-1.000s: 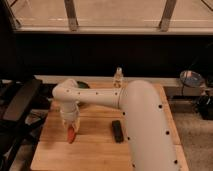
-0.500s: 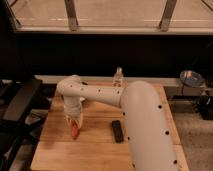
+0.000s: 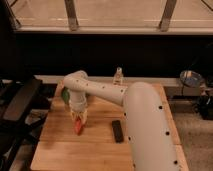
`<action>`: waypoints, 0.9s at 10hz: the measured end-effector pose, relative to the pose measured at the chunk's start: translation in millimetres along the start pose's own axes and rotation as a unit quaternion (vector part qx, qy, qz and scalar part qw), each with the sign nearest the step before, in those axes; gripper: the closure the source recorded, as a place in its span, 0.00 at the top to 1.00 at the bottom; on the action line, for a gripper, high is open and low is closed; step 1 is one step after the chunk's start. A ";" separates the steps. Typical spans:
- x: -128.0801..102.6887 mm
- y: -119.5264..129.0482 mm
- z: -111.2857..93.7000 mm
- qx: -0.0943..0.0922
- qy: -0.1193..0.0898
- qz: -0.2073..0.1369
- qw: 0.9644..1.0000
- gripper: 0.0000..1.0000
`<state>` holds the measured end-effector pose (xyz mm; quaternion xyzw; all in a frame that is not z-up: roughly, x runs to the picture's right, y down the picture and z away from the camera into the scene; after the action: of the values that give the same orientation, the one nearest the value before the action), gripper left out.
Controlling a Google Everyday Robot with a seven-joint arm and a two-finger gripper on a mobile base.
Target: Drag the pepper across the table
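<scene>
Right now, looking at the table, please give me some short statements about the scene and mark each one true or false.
1. The tool is down at the pepper on the left part of the table. True.
2. The black bar lies to the left of the pepper. False: it lies to the right of it.
3. A small clear bottle stands at the far edge of the table. True.
4. The pepper lies on top of the black bar. False: they are apart, with bare wood between them.
5. Something green shows behind the arm. True.
</scene>
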<state>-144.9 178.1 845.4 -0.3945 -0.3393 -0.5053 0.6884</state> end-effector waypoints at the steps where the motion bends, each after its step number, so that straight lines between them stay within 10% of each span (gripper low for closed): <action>1: 6.2 0.9 -4.2 0.002 -0.004 0.002 1.000 0.04; 9: 69.0 22.0 -39.9 0.024 -0.033 0.038 0.998 0.04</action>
<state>-103.1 117.1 882.5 -0.4066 -0.3585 -0.4569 0.7053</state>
